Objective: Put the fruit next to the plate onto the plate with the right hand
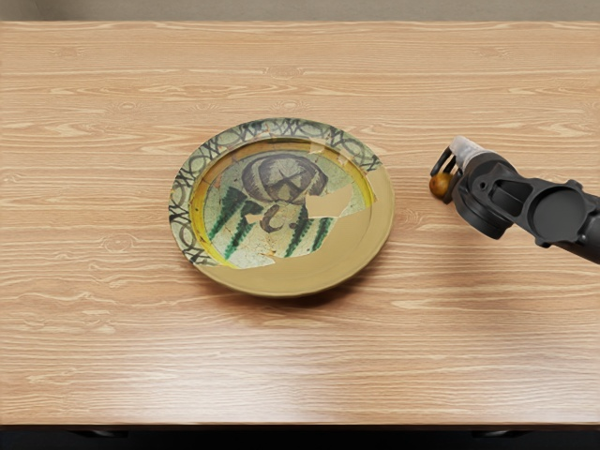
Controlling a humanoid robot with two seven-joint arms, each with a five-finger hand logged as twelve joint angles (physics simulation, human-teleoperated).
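Note:
A round plate (366, 246) with a dark patterned rim and a painted centre lies in the middle of the wooden table. To its right, a small brown-orange fruit (438, 186) shows beside the plate, partly covered by my right hand (448, 173). The right arm comes in from the right edge, and its dark fingers curl around the fruit from above and behind. Whether the fruit rests on the table or is lifted off it I cannot tell. The left arm is out of view.
The wooden table (112, 356) stretches wide on all sides of the plate, with its front edge near the bottom of the view and its back edge at the top.

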